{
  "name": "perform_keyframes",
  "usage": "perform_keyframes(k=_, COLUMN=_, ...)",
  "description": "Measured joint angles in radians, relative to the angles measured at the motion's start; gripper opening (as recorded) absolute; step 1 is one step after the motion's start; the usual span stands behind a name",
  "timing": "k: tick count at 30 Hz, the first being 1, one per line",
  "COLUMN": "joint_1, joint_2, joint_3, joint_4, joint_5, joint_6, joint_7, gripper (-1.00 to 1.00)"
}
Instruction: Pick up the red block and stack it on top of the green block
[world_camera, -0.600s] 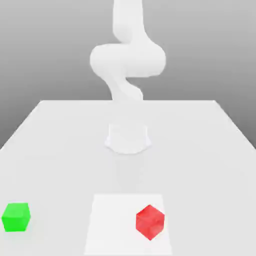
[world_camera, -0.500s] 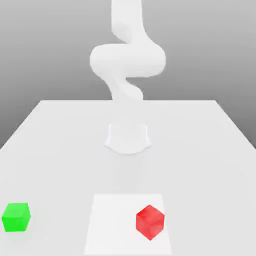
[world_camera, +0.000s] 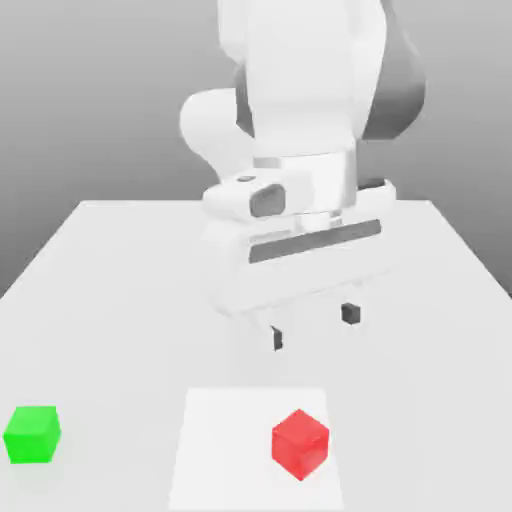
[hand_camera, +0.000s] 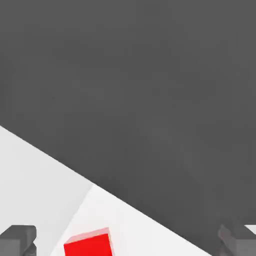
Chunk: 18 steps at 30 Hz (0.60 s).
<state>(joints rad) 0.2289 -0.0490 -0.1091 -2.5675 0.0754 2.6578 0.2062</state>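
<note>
The red block (world_camera: 300, 443) is a small bright cube resting on a paler square patch near the table's front, turned corner-on; in the hand view the red block (hand_camera: 89, 245) lies between the two dark fingertips (hand_camera: 17, 239). The green block (world_camera: 32, 434) sits on the table at the exterior view's far left front. My gripper (world_camera: 313, 327) hangs above the table behind the red block, well above it, open with nothing between its fingers.
The white table (world_camera: 120, 280) stretches back to a grey backdrop. A lighter square patch (world_camera: 220, 450) marks the front middle. The bulky white hand and arm (world_camera: 300, 150) fill the space over the table's centre.
The arm's hand and gripper now show solid over the table's centre, where earlier only a faint white arm outline stood. Both blocks have stayed put.
</note>
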Motion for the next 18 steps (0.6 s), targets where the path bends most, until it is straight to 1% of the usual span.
perform_keyframes(k=4, joint_1=0.010, joint_2=0.141, joint_3=0.003, joint_4=-0.048, joint_5=-0.033, joint_6=0.073, joint_7=-0.075, gripper=0.00)
perform_keyframes(k=9, joint_1=-0.012, joint_2=0.321, joint_3=0.033, joint_4=-0.035, joint_5=-0.001, joint_6=0.216, joint_7=-0.119, gripper=0.00)
perform_keyframes(k=10, joint_1=-0.019, joint_2=0.352, joint_3=0.042, joint_4=-0.030, joint_5=0.006, joint_6=0.242, joint_7=-0.125, gripper=-1.00)
perform_keyframes(k=16, joint_1=-0.024, joint_2=0.367, joint_3=0.047, joint_4=-0.028, joint_5=0.006, joint_6=0.253, joint_7=-0.124, gripper=-1.00)
perform_keyframes(k=18, joint_1=-0.022, joint_2=0.333, joint_3=0.042, joint_4=-0.033, joint_5=-0.006, joint_6=0.226, joint_7=-0.117, gripper=-1.00)
